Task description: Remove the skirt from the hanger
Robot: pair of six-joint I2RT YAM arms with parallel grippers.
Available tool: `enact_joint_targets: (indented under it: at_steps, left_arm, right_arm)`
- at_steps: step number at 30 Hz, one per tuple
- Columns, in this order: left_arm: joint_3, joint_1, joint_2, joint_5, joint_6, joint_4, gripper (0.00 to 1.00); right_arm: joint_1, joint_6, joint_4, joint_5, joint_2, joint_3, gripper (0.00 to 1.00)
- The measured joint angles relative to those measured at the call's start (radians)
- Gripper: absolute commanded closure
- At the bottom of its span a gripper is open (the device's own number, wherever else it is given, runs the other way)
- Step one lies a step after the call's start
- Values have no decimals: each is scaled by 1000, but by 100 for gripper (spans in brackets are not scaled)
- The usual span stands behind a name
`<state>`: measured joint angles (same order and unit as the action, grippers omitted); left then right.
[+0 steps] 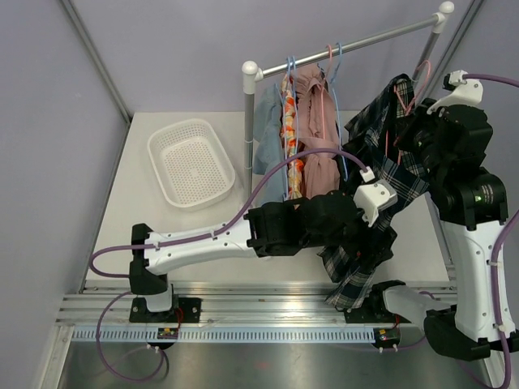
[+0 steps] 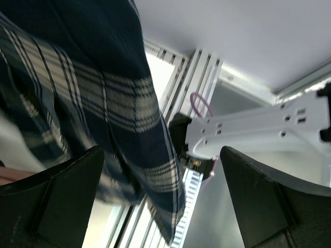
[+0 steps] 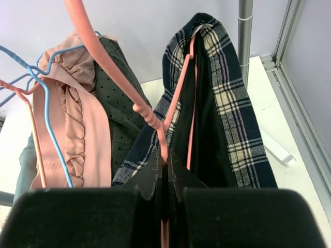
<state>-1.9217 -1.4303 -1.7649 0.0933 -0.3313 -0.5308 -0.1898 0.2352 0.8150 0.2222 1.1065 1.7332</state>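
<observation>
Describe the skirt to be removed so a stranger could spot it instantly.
Find the clothes rail at the far side of the table. Right of the pink garments there, the skirt drapes from a pink hanger held by the right pincer. It alone is dark navy plaid.

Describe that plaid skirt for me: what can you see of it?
The skirt is soft-looking cloth, dark navy checked with cream stripes. It hangs draped over a pink hanger, which the right claw pinches shut. Its long lower end droops in loose folds in front of the open left claw.
</observation>
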Motion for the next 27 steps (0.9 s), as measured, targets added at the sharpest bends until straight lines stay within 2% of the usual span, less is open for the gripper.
enact_joint_targets:
  at_steps: [2,3,9,11,12,13,16,22,27]
  left_arm:
    - [0,4,0,0,-10,32,11]
    - [0,5,-2,0,-14,42,20]
    - [0,5,-31,0,-25,89,26]
    - [0,5,-47,4,-29,93,38]
    - [0,5,-55,8,-31,92,45]
    - [0,5,-62,11,-32,92,68]
    - [0,5,-70,21,-39,92,100]
    - [0,-36,-66,108,-29,81,100]
    - [40,-183,-5,305,-18,36,100]
  right_arm:
    - [0,2,0,0,-11,0,100]
    - [0,3,0,0,-16,0,100]
    - [0,17,28,1,-24,35,100]
    - [0,24,50,0,-20,61,100]
    - [0,27,56,0,-19,74,100]
    - [0,29,61,0,-17,87,100]
    - [0,32,75,1,-17,116,100]
    - [0,30,85,6,-15,129,100]
    - [-1,23,118,36,0,130,100]
